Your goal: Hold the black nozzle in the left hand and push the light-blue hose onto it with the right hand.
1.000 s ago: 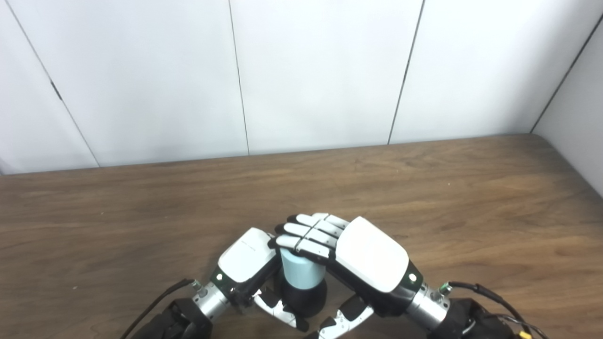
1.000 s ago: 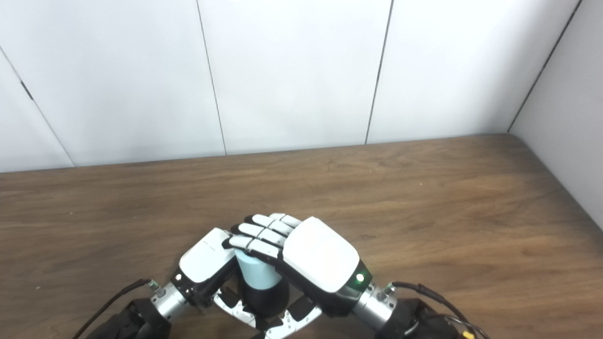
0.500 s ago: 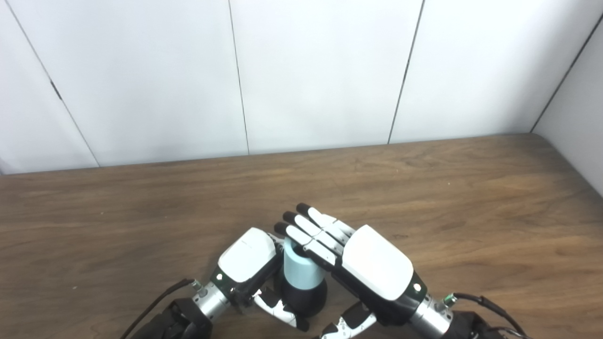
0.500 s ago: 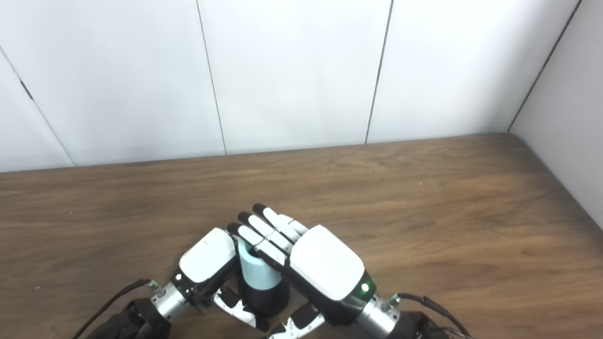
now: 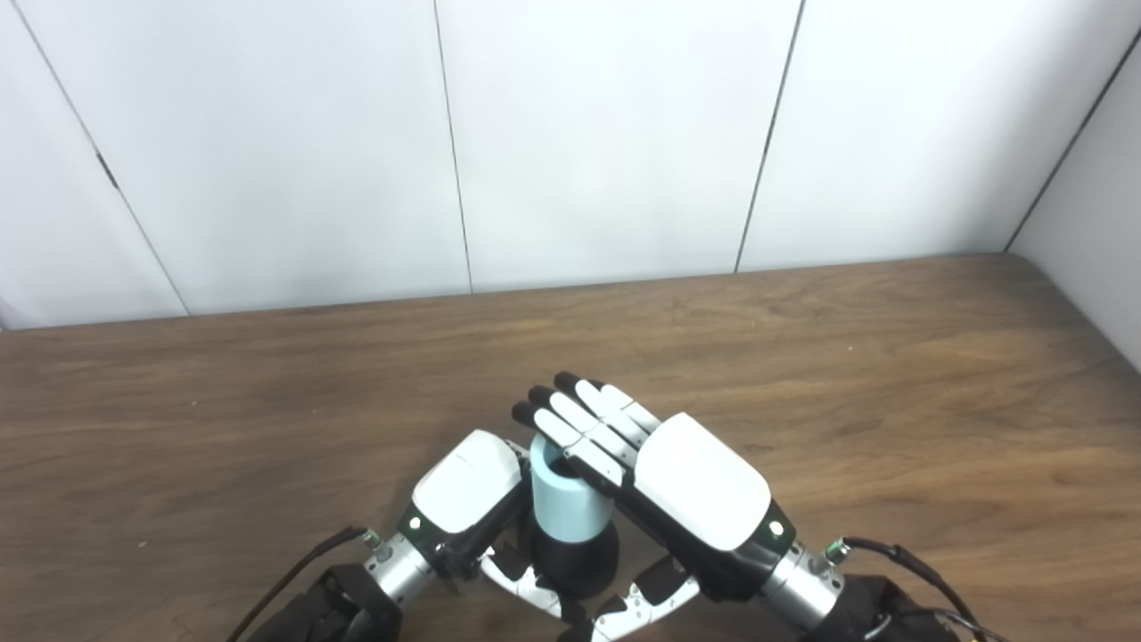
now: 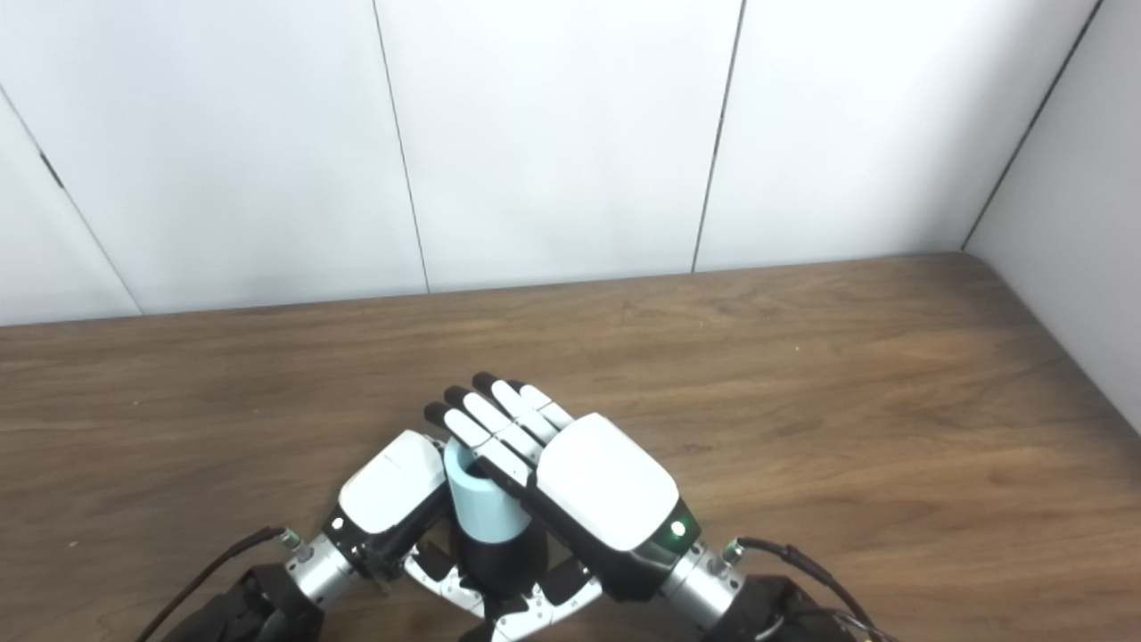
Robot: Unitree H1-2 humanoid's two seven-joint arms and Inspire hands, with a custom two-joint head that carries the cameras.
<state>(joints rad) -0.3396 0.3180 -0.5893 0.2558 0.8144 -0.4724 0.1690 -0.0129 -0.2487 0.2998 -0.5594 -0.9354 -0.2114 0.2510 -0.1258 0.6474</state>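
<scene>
Table (image 5: pixel 891 357): brown wood grain, satin sheen. Light-blue hose (image 5: pixel 562 504): smooth matt plastic. Black nozzle (image 5: pixel 575 562): matt. Hand shells (image 5: pixel 700 490): glossy white plastic, wrists bare metal. Wall panels (image 5: pixel 606 134): smooth white.

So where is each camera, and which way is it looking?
Left eye view: on the robot's head, looking down and forward at the table and wall; both arms show, the left hand and right hand at the hose on the nozzle.
Right eye view: beside it on the head, facing the same way; the same arms and hands show.
Shared: the same scene, slightly shifted sideways.
</scene>
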